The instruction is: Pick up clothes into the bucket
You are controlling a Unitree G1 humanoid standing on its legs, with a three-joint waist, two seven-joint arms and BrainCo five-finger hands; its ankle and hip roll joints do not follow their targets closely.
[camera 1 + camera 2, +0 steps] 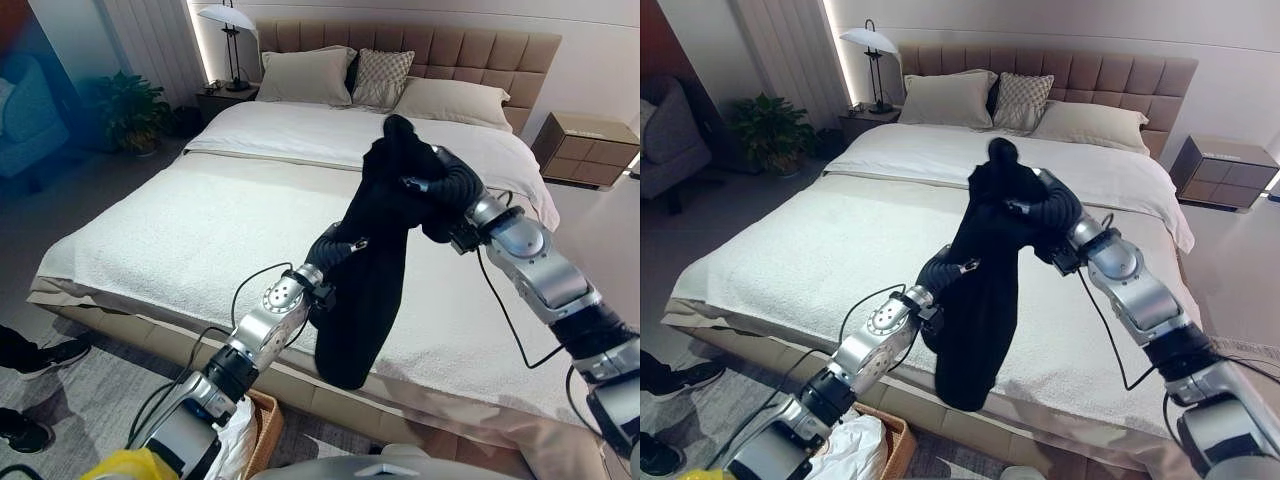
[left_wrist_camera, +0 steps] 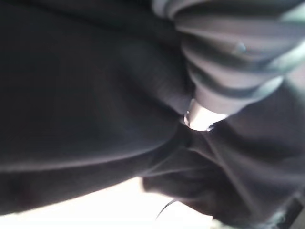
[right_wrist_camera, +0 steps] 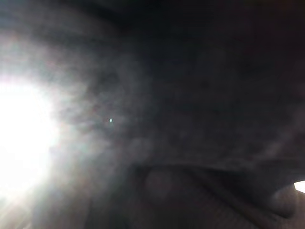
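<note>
A black garment hangs in the air over the near side of the bed. Its top is draped over my right hand, which is raised highest, above the mattress. My left hand is pushed into the cloth lower down, from the left, and its dark ribbed cover and a fingertip show in front of the cloth. The garment's lower end dangles past the bed's front edge. A wicker bucket with white cloth in it stands on the floor by my left arm, below and left of the garment. Dark cloth shows close up in the left wrist view.
Pillows lie at the padded headboard. There are nightstands at the back left, with a lamp, and at the back right. A plant and a blue armchair stand far left. A person's shoes are on the rug at the lower left.
</note>
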